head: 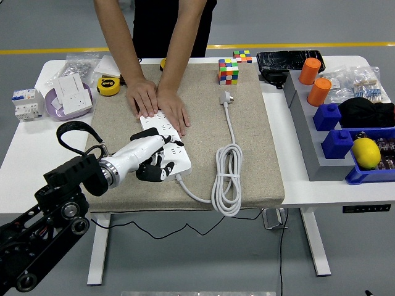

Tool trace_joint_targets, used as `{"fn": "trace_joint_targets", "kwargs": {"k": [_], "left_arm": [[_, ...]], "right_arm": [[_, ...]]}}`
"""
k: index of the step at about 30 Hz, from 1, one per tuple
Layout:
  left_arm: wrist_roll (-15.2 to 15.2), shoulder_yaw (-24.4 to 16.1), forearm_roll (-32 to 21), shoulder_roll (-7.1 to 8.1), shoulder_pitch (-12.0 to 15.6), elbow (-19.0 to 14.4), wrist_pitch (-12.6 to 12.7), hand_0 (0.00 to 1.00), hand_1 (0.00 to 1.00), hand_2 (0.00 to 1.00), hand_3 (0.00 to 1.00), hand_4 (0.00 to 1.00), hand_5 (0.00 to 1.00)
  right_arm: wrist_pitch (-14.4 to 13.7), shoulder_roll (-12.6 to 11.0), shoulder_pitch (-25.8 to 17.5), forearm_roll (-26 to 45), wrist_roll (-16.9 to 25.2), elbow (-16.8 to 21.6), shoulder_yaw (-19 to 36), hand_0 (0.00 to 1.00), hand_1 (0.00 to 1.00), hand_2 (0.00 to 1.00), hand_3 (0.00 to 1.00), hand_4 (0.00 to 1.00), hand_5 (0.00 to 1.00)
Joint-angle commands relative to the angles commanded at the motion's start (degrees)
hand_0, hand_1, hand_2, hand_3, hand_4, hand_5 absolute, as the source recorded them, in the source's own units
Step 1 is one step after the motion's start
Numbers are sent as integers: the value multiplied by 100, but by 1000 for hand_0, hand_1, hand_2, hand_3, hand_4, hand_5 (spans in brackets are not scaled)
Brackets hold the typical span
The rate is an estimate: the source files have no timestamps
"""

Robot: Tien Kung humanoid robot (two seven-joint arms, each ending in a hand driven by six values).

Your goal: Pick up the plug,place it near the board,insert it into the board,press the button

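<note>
White power board (165, 143) lies at the mat's nine o'clock, pinned by a person's hands (158, 102); left hand (150, 161), fingers opening and empty, hovers above; the black plug already sits in the board.

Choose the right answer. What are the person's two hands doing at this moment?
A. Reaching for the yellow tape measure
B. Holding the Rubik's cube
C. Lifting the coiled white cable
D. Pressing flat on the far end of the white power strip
D. Both of the person's hands lie palm-down on the far end of the power strip, while the robot's left hand works at its near end.
</note>
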Motion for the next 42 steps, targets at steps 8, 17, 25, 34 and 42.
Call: {"fn": "trace_joint_targets", "kwargs": {"k": [8, 17, 25, 34, 42], "left_arm": [[-1701, -859, -1844, -391, 1135, 81, 1242, 792, 887, 879, 984, 905, 312], [-2175, -1000, -4078, -391, 1660, 308, 1628, 998, 998, 998, 998, 979, 321], [-1729, -766, -3858, -220, 1199, 533, 1784, 772, 809, 782, 998, 937, 337], [-946, -146, -1698, 224, 270, 807, 1172, 119, 50, 164, 785, 470, 92], [-34, 160, 239, 509, -31, 781, 40, 108, 43, 157, 787, 438, 59]], "right_arm": [[0, 7, -42, -26, -7, 0, 32, 833, 755, 744, 769, 998, 816], [-26, -2, -27, -26, 1, 0, 37, 830, 755, 745, 771, 998, 817], [-18, 7, -20, 24, -23, 0, -6, 830, 756, 744, 770, 998, 818], [-13, 0, 16, 30, -22, 0, -23, 831, 756, 744, 769, 998, 816], [-13, -18, 11, 12, -38, 0, -3, 831, 755, 745, 768, 998, 815]]}}
